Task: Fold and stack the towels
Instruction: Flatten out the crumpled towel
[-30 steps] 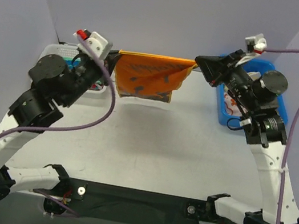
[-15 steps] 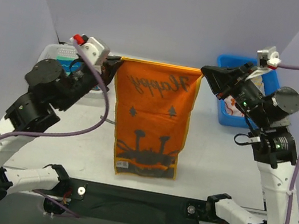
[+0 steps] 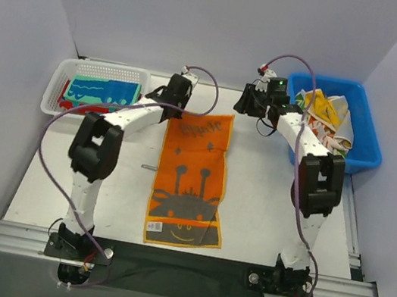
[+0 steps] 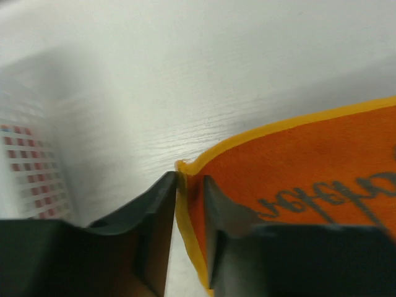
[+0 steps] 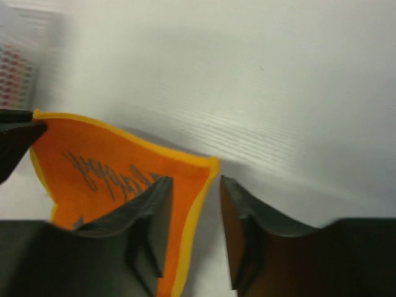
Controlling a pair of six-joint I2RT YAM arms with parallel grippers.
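From above, the towel (image 3: 192, 178) lies flat and full-length on the table (image 3: 265, 206) — orange, thin yellow border, dark print — with its far corners at the two claws. Only the wrist views settle the grips. The left gripper (image 4: 187, 201) has one yellow-edged corner loose between dark fingers. The right gripper (image 5: 197, 204) stands parted, the other corner loose in its gap. The overhead alone shows a teal towel (image 3: 105, 90) in the white mesh basket (image 3: 54, 88) and crumpled cloths (image 3: 328, 114) in the blue bin (image 3: 362, 158).

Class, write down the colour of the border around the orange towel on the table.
Yellow; the border of the orange towel shows best in the left wrist view.
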